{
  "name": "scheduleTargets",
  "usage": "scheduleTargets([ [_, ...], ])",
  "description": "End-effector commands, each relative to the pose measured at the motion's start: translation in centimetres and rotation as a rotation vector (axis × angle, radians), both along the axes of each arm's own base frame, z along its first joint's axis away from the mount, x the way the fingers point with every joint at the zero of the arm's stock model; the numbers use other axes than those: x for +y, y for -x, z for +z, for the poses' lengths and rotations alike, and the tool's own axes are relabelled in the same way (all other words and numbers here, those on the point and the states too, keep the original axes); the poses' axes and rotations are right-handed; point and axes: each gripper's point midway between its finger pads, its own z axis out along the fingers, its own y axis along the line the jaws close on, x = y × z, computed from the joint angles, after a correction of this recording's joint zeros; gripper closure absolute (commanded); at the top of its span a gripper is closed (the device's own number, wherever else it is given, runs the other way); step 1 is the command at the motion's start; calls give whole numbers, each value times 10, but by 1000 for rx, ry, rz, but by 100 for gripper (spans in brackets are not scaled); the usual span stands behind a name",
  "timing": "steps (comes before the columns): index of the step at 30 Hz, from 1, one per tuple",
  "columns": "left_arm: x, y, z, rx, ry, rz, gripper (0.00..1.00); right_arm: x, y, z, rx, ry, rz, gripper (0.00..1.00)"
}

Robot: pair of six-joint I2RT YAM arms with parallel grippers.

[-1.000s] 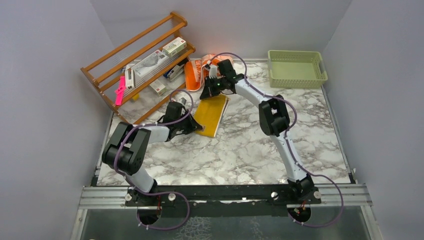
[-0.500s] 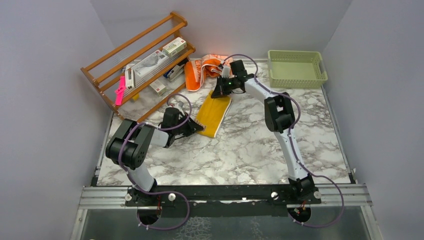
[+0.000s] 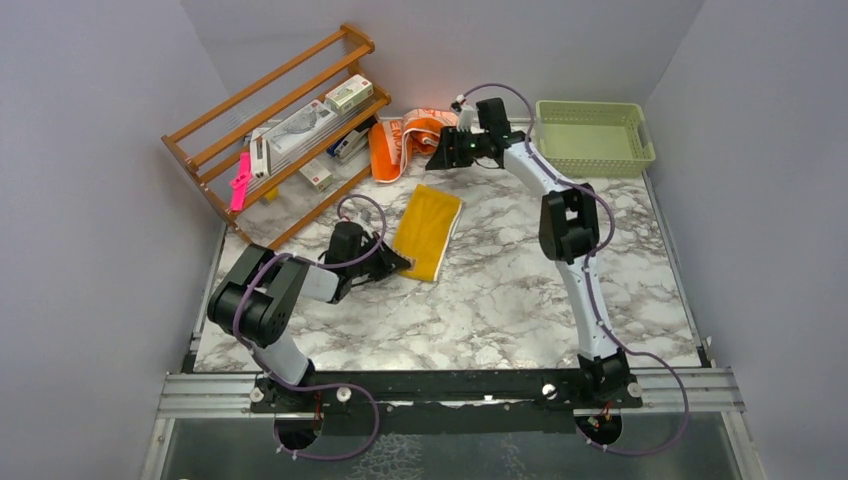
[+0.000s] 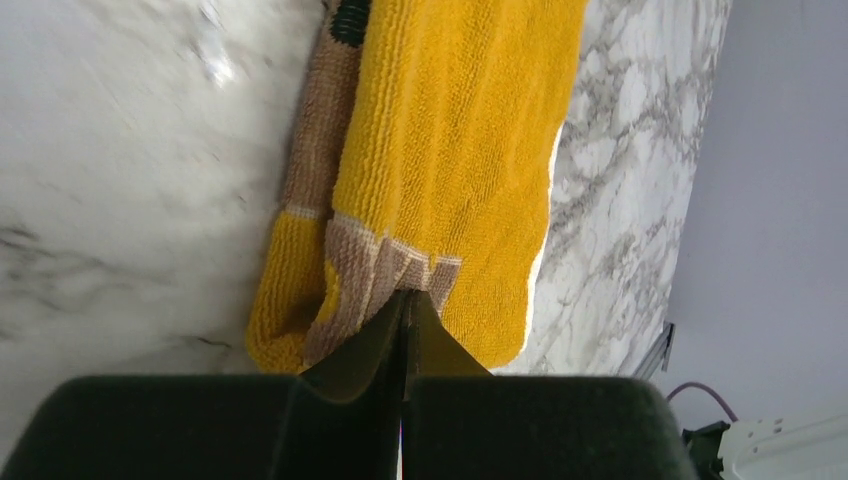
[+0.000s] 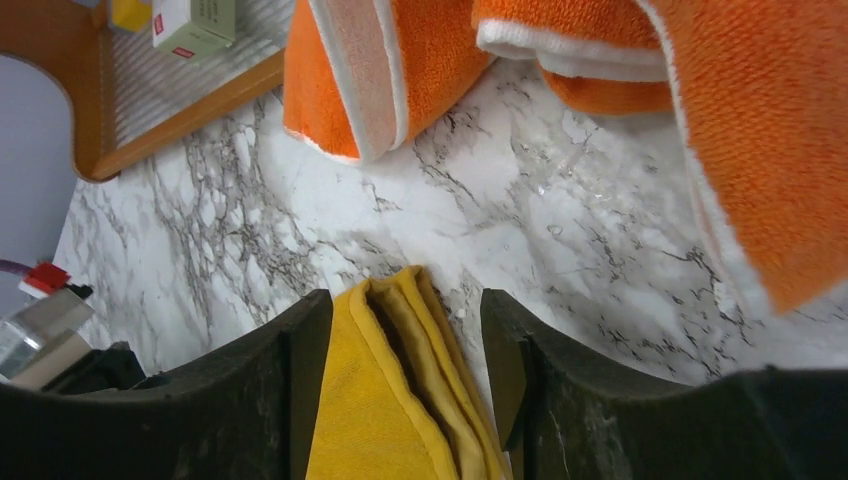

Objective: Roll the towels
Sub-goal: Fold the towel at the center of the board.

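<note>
Across the marble surface we see little that could block a roll, but the wooden rack at the far left and the green basket at the far right hem in the back edge. An arm swinging wide there could knock either. The orange towel lies crumpled at the back just beside the rack, folded over itself, and we judge that it must be spread flat before it will roll evenly. The yellow towel lies folded in a long strip left of centre, its layers loose at the far end. The left end effector is pinching the towel's near corner hem, fingers pressed together on the cloth. A pull from that one corner could drag the strip askew or peel its layers apart. The right end effector hovers spread and holding nothing between the two towels. If it closes low, we think it could catch the wrong cloth.
</note>
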Motion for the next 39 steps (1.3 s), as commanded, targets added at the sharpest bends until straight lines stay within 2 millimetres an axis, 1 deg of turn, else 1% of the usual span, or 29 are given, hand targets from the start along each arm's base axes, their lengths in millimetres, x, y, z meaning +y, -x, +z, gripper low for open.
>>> scheduleTargets([
  [1,-9,37,-16,106,-41,-29,100,-5,1,79,-140,-50,6,42],
  [2,-12,38,-13,100,-37,-29,100,-7,7,80,-129,-50,5,43],
  [3,-15,40,-11,97,-36,-27,100,-8,16,81,-116,-50,3,47],
  [4,-18,41,-8,92,-34,-22,100,-11,24,81,-105,-53,1,55],
  [7,-21,42,-2,82,-26,-1,100,-17,53,65,-46,-65,-1,76],
  [8,-22,41,0,82,-22,10,100,-19,63,58,-23,-69,2,81],
  [9,-22,41,1,78,-20,19,100,-19,73,50,-3,-69,11,82],
  [11,-24,39,5,75,-11,35,100,-18,91,32,38,-52,32,82],
  [13,-29,38,11,62,5,41,100,-17,106,17,63,-25,49,79],
  [15,-37,35,22,40,26,27,100,-18,120,10,71,-2,62,75],
  [17,-41,31,38,3,55,14,100,-22,133,10,67,21,49,72],
  [19,-39,24,57,-40,82,16,100,-22,150,21,47,7,51,68],
  [21,-34,15,77,-76,103,1,100,-23,170,29,12,28,40,61],
  [23,-23,6,89,-87,86,-11,92,-24,190,32,-60,119,17,54],
  [24,-15,0,94,-95,58,-7,89,-25,203,30,-86,164,7,50],
  [26,5,-11,99,-108,-41,18,81,-28,227,34,-105,157,6,40],
  [27,17,-14,100,-109,-99,31,74,-29,237,37,-108,133,10,27],
  [28,30,-19,101,-111,-145,51,67,-30,248,37,-117,127,17,7],
  [29,41,-22,103,-119,-181,59,63,-31,255,35,-143,160,13,1],
  [32,67,-27,100,-125,-230,74,56,-19,278,24,-250,317,62,1],
  [35,82,-28,96,-115,-218,74,51,1,300,12,-357,449,136,5],
  [36,85,-28,95,-108,-213,75,51,6,305,9,-406,505,150,7],
  [39,91,-26,92,-99,-201,68,50,15,310,-1,-532,662,175,16],
])
